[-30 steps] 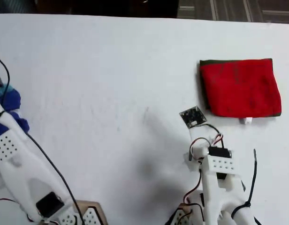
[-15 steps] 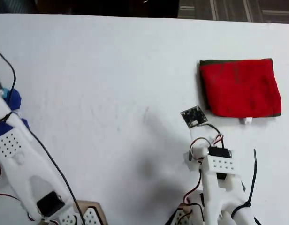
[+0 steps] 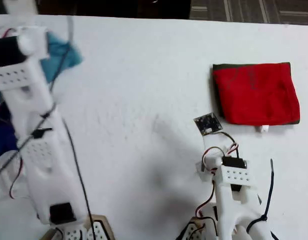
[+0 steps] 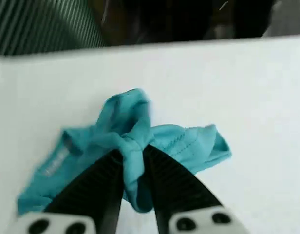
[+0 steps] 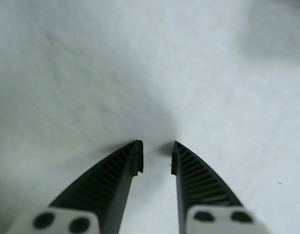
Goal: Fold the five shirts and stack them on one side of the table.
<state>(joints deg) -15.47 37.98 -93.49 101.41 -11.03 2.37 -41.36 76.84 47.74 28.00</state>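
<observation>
On my left wrist feed, the left gripper (image 4: 133, 148) has its fingers clamped on a bunched fold of the teal shirt (image 4: 189, 141), which sits crumpled around them over the white surface (image 3: 144, 75). From the high camera I see the left arm (image 3: 31, 100) stretched toward the far left corner, with teal fabric beside its wrist and dark blue cloth (image 3: 1, 140) at the left edge. The folded red shirt (image 3: 256, 94) lies flat on the right side. The right gripper (image 5: 156, 151) has its fingers slightly parted and empty, close above bare surface.

Folded shirt (image 3: 255, 94) on table (image 3: 134, 100), far R — bunched shirt (image 3: 61, 52) far L, in L gripper (image 4: 134, 148).
</observation>
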